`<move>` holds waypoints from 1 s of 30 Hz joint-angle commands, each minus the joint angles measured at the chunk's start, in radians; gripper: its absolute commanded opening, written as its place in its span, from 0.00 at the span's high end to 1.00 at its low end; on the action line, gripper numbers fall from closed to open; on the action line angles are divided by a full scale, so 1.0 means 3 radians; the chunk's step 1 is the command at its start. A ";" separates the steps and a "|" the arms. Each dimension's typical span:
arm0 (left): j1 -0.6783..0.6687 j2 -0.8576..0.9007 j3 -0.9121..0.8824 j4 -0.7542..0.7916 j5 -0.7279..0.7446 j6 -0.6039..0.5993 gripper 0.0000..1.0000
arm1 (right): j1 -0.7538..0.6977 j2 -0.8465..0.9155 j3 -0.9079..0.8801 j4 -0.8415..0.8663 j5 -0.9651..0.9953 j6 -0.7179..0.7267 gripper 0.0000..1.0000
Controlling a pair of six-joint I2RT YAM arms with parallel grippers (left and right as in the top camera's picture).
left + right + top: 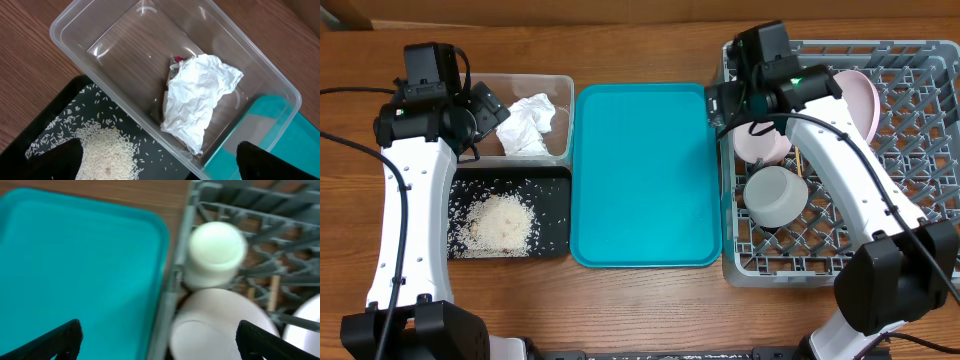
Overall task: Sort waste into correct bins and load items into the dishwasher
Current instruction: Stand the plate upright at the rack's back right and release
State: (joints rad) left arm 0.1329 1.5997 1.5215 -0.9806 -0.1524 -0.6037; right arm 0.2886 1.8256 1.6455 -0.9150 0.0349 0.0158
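**Status.** We judge the task near-complete.
- Waste: the tissue [200,95] lies in the clear tub [115,45], w/ the red wrapper [176,61] peeking out at its top edge. The rice [500,222] is heaped on the black tray [560,245].
- Items: the plate [860,98], pink bowl [760,145], grey bowl [775,195], cup [217,250] and at least one chopstick [272,292] sit in the rack [920,200]. We can't confirm the 2nd chopstick.
- The teal tray [640,175] carries nothing, so we see no item left to sort.

**Grippers.**
- The left gripper [159,150] hovers over the tub/black-tray border, fingers spread wide, nothing held.
- The right gripper [159,330] hangs over the rack's left wall, by the cup and pink bowl, fingers wide apart, empty.

**Clearance.** The teal tray gives open room between the arms. The tub wall and the rack wall/pegs are the edges to watch. We advise lifting straight up before any sideways retract.
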 commanded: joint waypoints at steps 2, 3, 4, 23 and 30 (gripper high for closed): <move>0.0011 0.0010 0.0041 -0.0008 0.0014 -0.0033 0.00 | -0.0005 -0.0025 0.0104 0.0018 -0.0360 0.0009 0.00; 0.0011 0.0010 0.0041 -0.0008 0.0014 -0.0033 0.00 | -0.0005 -0.0025 0.0104 0.0018 -0.0359 0.0009 0.00; 0.0011 0.0010 0.0041 -0.0008 0.0014 -0.0033 0.00 | -0.0005 -0.0025 0.0104 0.0018 -0.0360 0.0008 0.00; 0.0011 0.0010 0.0041 -0.0008 0.0014 -0.0033 0.00 | -0.0031 -0.0145 0.0104 0.0017 -0.0360 0.0009 0.00; 0.0011 0.0010 0.0041 -0.0008 0.0014 -0.0033 0.00 | -0.0034 -0.0753 0.0103 0.0017 -0.0359 0.0009 0.00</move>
State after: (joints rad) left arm 0.1329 1.5993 1.5215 -0.9806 -0.1524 -0.6033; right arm 0.2855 1.7546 1.6474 -0.9169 -0.0647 0.0158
